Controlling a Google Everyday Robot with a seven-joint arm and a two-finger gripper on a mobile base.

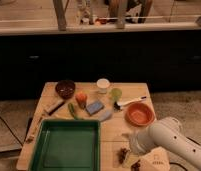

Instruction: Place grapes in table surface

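The grapes [125, 154], a small dark reddish-purple bunch, are low over or on the light tan table surface [114, 131] near its front right edge; I cannot tell if they touch it. My gripper [136, 164] is at the end of the white arm [166, 140], right beside the grapes at the bottom edge of the camera view. The arm hides most of it. I cannot tell whether it holds the grapes.
A green tray [66, 145] fills the front left. A pale wooden box [156, 161] sits right of the gripper. Behind are an orange bowl [140, 114], a maroon bowl [65, 89], a white cup [102, 85], a green cup [116, 94], a blue sponge [94, 107] and a white utensil [130, 102].
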